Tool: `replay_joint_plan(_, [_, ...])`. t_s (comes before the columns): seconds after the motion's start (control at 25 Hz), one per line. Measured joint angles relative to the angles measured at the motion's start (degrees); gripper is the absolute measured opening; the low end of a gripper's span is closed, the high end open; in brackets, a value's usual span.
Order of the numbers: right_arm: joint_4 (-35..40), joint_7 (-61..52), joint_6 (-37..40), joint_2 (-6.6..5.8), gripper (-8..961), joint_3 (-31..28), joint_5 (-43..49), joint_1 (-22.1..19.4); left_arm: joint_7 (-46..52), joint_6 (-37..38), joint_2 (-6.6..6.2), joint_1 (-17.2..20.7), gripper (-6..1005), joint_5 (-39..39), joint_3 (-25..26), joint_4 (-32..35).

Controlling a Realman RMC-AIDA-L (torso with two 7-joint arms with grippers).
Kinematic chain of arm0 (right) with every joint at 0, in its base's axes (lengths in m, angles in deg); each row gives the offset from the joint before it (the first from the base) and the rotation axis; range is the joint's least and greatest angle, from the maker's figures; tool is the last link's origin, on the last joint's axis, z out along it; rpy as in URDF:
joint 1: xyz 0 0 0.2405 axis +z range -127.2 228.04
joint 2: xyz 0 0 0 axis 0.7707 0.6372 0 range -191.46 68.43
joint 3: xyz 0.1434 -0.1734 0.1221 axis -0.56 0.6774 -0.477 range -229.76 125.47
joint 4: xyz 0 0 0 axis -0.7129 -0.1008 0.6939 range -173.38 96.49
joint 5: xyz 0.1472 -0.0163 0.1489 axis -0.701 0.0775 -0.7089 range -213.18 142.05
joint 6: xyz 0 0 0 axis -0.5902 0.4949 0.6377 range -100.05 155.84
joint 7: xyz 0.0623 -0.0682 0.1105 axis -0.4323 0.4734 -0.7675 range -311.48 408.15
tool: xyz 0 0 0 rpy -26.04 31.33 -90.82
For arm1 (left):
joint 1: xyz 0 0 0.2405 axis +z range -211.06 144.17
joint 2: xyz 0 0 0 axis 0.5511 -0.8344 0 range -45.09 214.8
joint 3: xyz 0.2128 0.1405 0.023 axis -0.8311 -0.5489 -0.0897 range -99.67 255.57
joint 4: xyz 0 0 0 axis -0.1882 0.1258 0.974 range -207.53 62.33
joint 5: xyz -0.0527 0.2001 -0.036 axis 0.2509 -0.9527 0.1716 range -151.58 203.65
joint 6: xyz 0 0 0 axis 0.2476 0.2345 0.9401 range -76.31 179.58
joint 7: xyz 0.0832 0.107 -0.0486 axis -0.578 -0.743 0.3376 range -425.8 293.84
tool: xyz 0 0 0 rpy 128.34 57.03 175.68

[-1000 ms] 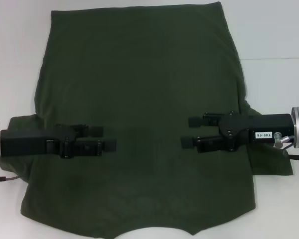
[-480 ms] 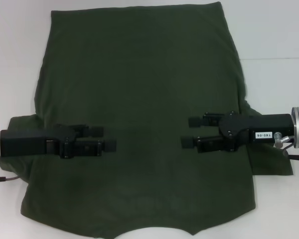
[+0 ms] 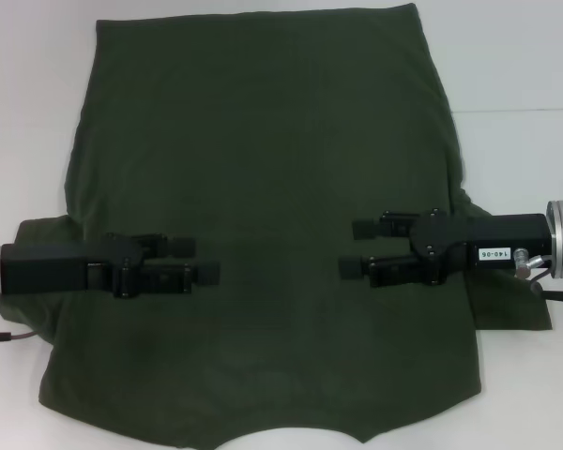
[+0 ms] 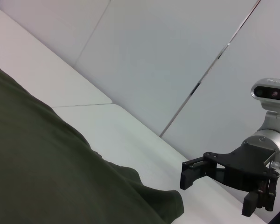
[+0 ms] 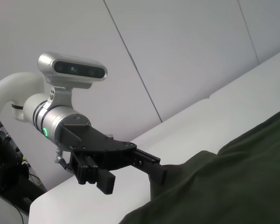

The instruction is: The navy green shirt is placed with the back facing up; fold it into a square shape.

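Olive-green cotton shirt lies flat, unfolded; left gripper and right gripper hover released, every fold remaining.

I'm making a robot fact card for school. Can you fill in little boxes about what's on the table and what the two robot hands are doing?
Item: navy green shirt, spread flat, plain side up
Surface: white table
Folded yet: no, both sleeves are out
Left end effector: above the shirt's left part, open, holding nothing
Right end effector: above the shirt's right part, open, holding nothing
Facing: the two point toward each other
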Motion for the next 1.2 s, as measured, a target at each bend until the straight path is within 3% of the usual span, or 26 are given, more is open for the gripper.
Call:
replay_joint_plan(0.4, [0.0,0.3,0.0,0.07,899,0.0,0.0,0.1,2.5,0.5,-0.36,0.0,900,-0.4,2.3,0.4])
replay_joint_plan(0.6, [0.0,0.4,0.0,0.06,897,0.0,0.0,0.1,13.9,1.2,-2.44,-0.6,899,-3.7,4.6,4.6])
replay_joint_plan(0.92, [0.4,0.2,0.0,0.06,893,0.0,0.5,0.1,27.2,2.1,-5.57,1.6,900,-13.8,16.3,11.8])
replay_joint_plan(1.2, [0.5,0.4,0.1,0.06,890,0.1,0.7,0.5,29.7,-2.5,-6.23,2.6,900,-23.5,19.8,13.2])
